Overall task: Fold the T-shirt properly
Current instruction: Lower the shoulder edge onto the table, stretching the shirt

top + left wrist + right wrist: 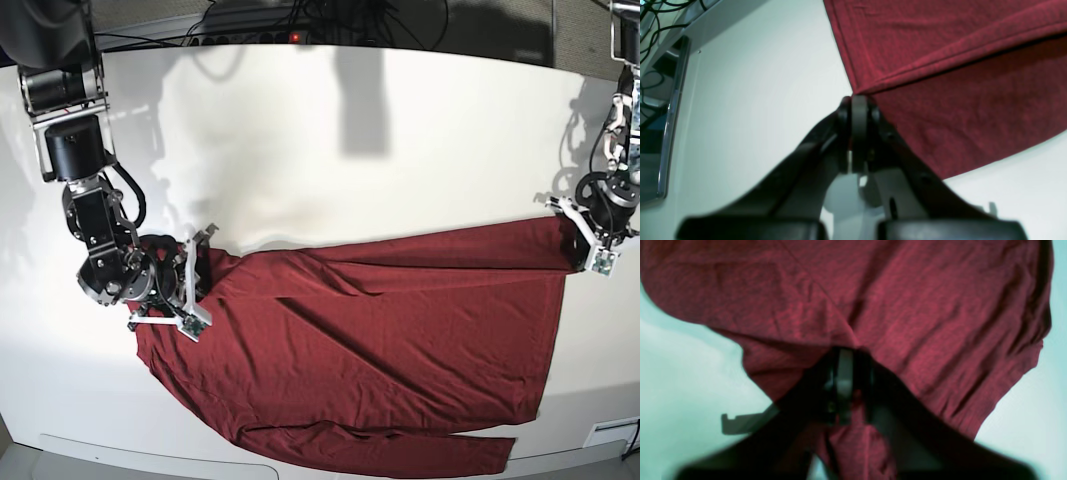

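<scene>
The maroon T-shirt [380, 340] lies spread wide across the white table [350, 150], with long creases running along it and a sleeve along the front edge. My left gripper [857, 100], at the right in the base view [592, 248], is shut on a hemmed corner of the T-shirt [940, 66]. My right gripper [853, 355], at the left in the base view [190, 285], pinches the T-shirt [907, 323]. Cloth bunches between its narrowly parted jaws and folds radiate from its tips. The view there is blurred.
Cables and a power strip [290, 35] run along the table's back edge. In the left wrist view a dark screen-like panel [660, 133] stands at the table's side. The T-shirt's lower sleeve [400, 450] lies close to the table's front edge.
</scene>
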### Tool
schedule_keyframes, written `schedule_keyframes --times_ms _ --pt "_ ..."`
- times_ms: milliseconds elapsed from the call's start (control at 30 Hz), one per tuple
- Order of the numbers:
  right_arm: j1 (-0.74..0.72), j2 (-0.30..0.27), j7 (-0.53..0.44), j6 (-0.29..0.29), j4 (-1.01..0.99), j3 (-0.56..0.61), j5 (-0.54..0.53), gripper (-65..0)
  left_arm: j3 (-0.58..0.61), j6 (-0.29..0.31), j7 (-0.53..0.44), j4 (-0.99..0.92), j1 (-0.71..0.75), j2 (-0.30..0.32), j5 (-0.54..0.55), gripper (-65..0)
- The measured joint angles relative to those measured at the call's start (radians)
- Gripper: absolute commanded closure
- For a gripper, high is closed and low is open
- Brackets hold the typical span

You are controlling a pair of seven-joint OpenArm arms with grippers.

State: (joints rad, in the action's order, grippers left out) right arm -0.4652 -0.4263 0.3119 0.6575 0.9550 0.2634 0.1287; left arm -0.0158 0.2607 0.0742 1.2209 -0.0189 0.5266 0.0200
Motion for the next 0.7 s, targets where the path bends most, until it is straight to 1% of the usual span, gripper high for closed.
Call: schedule_keyframes --times_ms 33,100,133,167,300,367,400,433,533,633,700 --pt "-0.003 0.0 -0.001 -0.003 0.0 0.0 -0.005 -17.6 0.0 -0.027 -0.001 0.0 0.0 0.0 0.001 -3.2" --pt "-0.009 0.0 0.0 -0.026 0.0 0.0 -0.045 -17.8 0.0 -0.096 0.0 0.0 -0.001 0.0 0.011 -4.4" --pt "-0.014 0.0 0.002 -0.034 0.0 0.0 -0.054 -17.8 0.0 -0.12 0.0 0.0 -0.001 0.001 0.023 -4.4" --pt "-0.018 0.0 0.001 -0.042 0.0 0.0 -0.053 -17.8 0.0 -0.128 0.008 0.0 0.0 0.002 0.034 -4.4" --pt "-0.022 0.0 0.005 -0.056 -0.001 0.0 -0.054 -17.8 0.0 -0.127 0.033 0.0 0.0 0.002 0.041 -4.6" --pt "-0.021 0.001 0.026 -0.119 -0.001 0.0 -0.054 -17.8 0.0 -0.128 0.032 0.0 0.0 0.002 0.043 -5.8" --pt "-0.021 -0.001 0.034 -0.151 -0.001 0.0 -0.06 -17.8 0.0 -0.127 0.033 0.0 0.0 0.002 0.071 -6.3" --pt "-0.022 -0.002 0.046 -0.181 -0.001 -0.001 -0.089 -17.8 0.0 -0.128 0.032 0.0 0.0 0.002 0.091 -6.4" --pt "-0.022 -0.006 0.05 -0.212 -0.001 -0.002 -0.191 -17.8 0.0 -0.128 0.047 0.0 0.0 0.002 0.166 -6.4" --pt "-0.021 -0.005 0.056 -0.212 -0.001 -0.022 -0.302 -17.8 0.0 -0.128 0.079 0.0 0.0 0.002 0.201 -6.3" --pt "-0.022 -0.005 0.056 -0.213 -0.001 -0.064 -0.375 -17.8 0.0 -0.13 0.105 0.0 0.0 0.002 0.222 -6.3"
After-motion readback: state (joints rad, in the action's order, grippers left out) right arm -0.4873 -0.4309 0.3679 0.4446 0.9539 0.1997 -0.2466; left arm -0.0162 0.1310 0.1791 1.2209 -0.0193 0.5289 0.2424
